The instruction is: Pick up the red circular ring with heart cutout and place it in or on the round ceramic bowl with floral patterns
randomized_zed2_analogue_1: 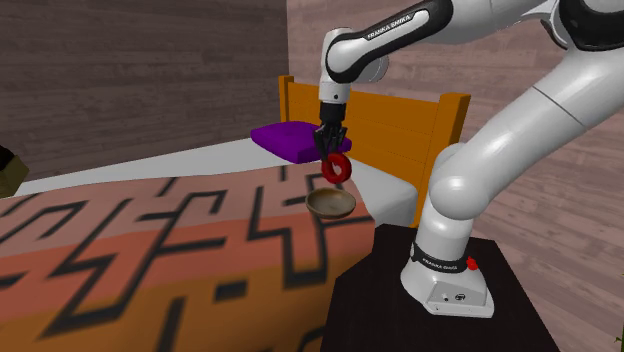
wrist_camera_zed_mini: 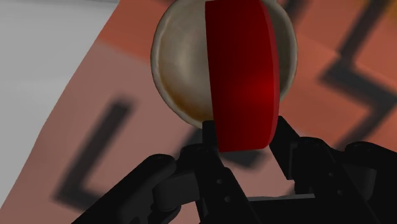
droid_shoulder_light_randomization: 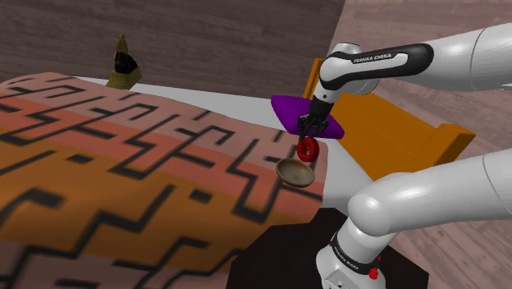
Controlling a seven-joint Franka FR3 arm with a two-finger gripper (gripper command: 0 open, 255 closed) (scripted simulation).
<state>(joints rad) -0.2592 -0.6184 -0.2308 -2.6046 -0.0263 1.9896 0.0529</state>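
**Ring held over the bowl, release not yet made**

Across the shoulder view from the left: a small dark olive figure (droid_shoulder_light_randomization: 123, 64) stands at the far edge of the bed; the orange, pink and black patterned bedspread (droid_shoulder_light_randomization: 123, 172) covers the middle; a purple cushion (droid_shoulder_light_randomization: 287, 111) lies against the orange headboard (droid_shoulder_light_randomization: 402, 131). Just in front of the cushion the gripper (droid_shoulder_light_randomization: 310, 130) points down, its jaws clenched on the red ring (droid_shoulder_light_randomization: 308, 149), which hangs on edge below the fingertips; the tan bowl (droid_shoulder_light_randomization: 295, 172) sits on the bedspread near the bed's corner, under the ring and apart from it; the white arm and its dark stand (droid_shoulder_light_randomization: 279, 254) close the right side.

The main risk, as I judge it, is the drop itself. The ring is carried on edge, and the wrist view sets it over one side of the bowl rather than its centre; let go from here, it could strike the rim, roll and end up on the cloth. The bowl rests on soft bedding close to the corner; a push from a descending gripper could tip it or nudge it off.

Several things are hard to make out: the ring's heart cutout cannot be seen in the wrist view, since the ring is seen nearly edge-on there; no floral pattern shows on the bowl, which looks plain tan with a browner inside; the gap between ring and bowl is hard to judge; the ring hides part of where the fingers grip it.
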